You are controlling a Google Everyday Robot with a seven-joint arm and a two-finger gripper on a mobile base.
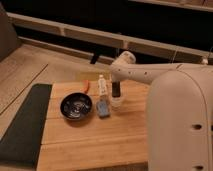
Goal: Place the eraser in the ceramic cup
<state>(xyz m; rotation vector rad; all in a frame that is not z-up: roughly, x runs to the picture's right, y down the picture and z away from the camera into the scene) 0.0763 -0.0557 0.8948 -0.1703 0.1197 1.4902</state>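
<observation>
Above the ceramic cup (116, 103) I am holding the gripper (116, 90), clenched around the eraser (117, 91), which is hanging upright just over the cup's rim, right of the blue-grey pad (103, 108).

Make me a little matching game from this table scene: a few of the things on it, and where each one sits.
Things:
1. dark bowl
2. blue-grey pad
3. ceramic cup
4. eraser

Places:
A. held in the shut gripper, right above the cup
B. leftmost on the wooden table
C. under the gripper
D. between bowl and cup

Pairs: 1-B, 2-D, 3-C, 4-A
</observation>
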